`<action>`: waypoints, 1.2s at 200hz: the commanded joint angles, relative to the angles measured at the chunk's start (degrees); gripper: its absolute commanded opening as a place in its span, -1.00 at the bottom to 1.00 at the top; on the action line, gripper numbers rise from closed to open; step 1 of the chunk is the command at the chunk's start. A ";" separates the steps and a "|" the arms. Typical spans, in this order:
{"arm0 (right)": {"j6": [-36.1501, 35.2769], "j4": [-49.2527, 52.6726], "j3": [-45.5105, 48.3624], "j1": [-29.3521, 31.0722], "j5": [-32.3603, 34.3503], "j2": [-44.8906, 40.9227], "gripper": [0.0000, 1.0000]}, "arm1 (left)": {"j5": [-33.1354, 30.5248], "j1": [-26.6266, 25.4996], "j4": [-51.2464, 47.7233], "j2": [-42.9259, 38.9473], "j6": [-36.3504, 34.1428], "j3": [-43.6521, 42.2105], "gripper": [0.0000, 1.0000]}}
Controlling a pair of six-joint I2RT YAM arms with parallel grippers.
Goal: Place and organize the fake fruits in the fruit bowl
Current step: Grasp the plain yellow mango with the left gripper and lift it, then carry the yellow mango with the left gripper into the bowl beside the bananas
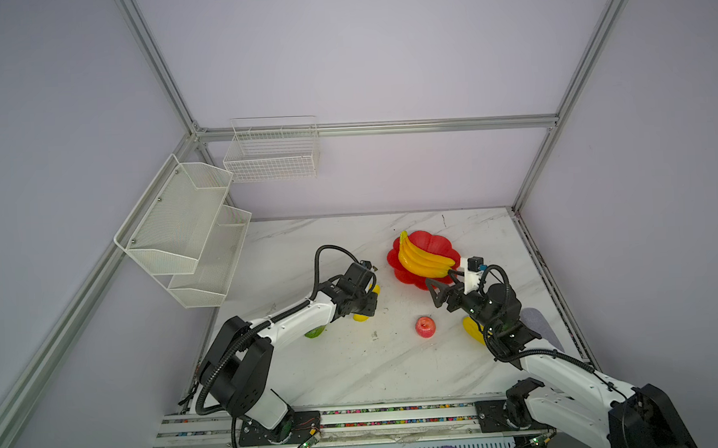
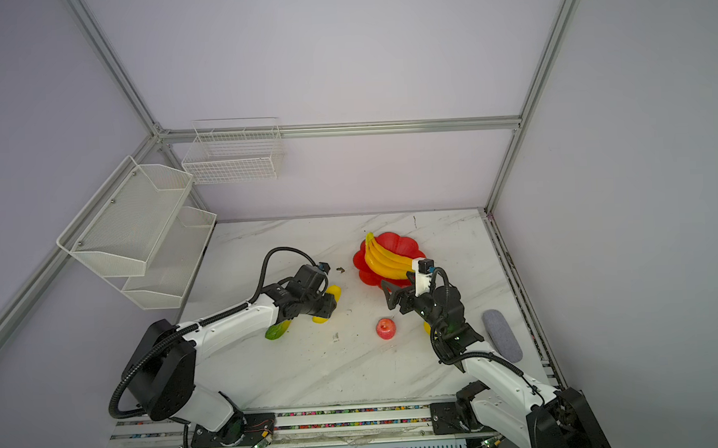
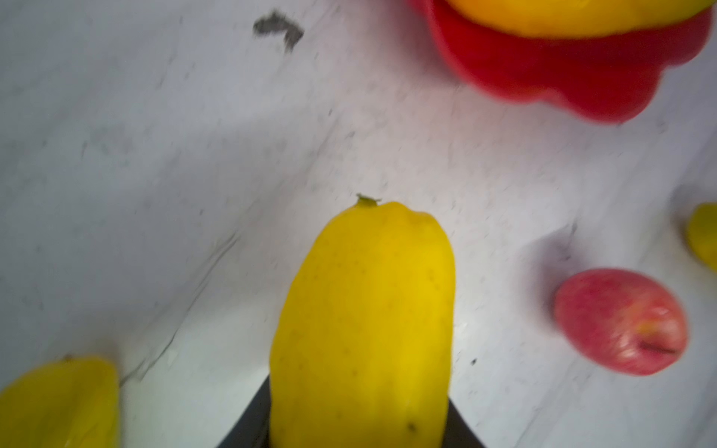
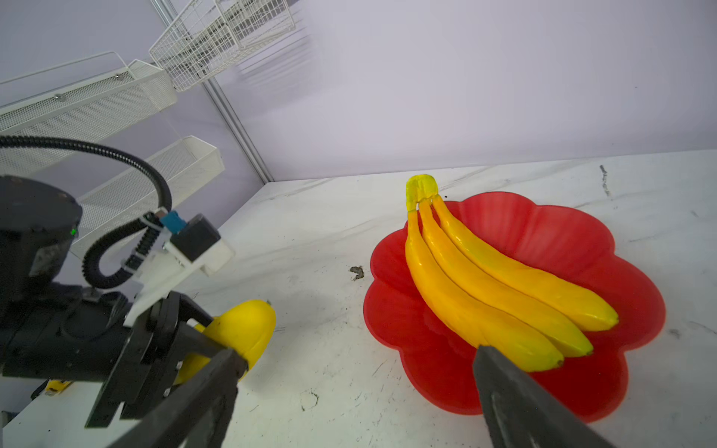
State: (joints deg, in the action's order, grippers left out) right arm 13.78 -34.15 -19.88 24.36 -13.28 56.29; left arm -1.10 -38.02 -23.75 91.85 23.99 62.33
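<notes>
**Both top views.** The left end effector (image 1: 368,303) lies at mid-height, left of centre. It is clamped on a yellow mango (image 1: 375,290), whose two ends project beyond the jaws.

**Left wrist view (blurred).** The mango (image 3: 364,329) runs up from the bottom edge at centre. Dark finger bases press against both of its sides. The mango hangs clear of the surface.

**Right end effector.** The right end effector (image 1: 432,293), right of centre in the top views, has its jaws spread with nothing between them. It lies just below the bowl (image 1: 433,240) in the frame. In the right wrist view its two fingers (image 4: 523,407) rise from the bottom edge, well apart. One tip stands in front of the bowl (image 4: 543,232).

**Bowl.** The bowl lies right of centre, toward the back of the surface. It holds the banana bunch (image 1: 423,261), with the stem at upper left and the tips at lower right.

**Fruit outside the bowl.**
- The apple (image 1: 425,327) lies below the bowl in the frame.
- A second yellow mango (image 1: 472,330) lies just right of the apple, partly hidden by the right arm.
- A green mango (image 1: 315,332) lies partly under the left arm.

**Surroundings.** White wire baskets (image 1: 271,154) hang at upper left.
</notes>
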 commanded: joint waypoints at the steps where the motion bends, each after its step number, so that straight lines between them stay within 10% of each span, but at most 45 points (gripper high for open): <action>1: 1.25 -2.54 0.83 -0.58 0.77 -1.38 0.95 | 5.37 -0.30 9.77 4.35 3.45 10.69 -0.18; 51: 1.34 -2.37 1.72 -1.49 2.12 -3.89 0.94 | 5.07 -0.83 27.48 14.45 22.87 17.32 -0.23; 106: 1.51 -2.38 2.07 -2.33 1.34 -5.14 0.95 | -9.94 -3.19 17.11 22.98 36.49 29.09 -0.19; 240: 1.41 -1.97 2.14 -2.74 0.71 -6.15 0.95 | -24.12 -7.22 16.87 28.19 48.54 30.64 -0.05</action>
State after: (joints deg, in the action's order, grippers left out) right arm 14.76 -34.52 -18.17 21.98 -12.47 51.48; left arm -21.32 -45.15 -7.03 120.03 70.94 88.09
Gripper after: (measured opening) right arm 0.972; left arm 0.463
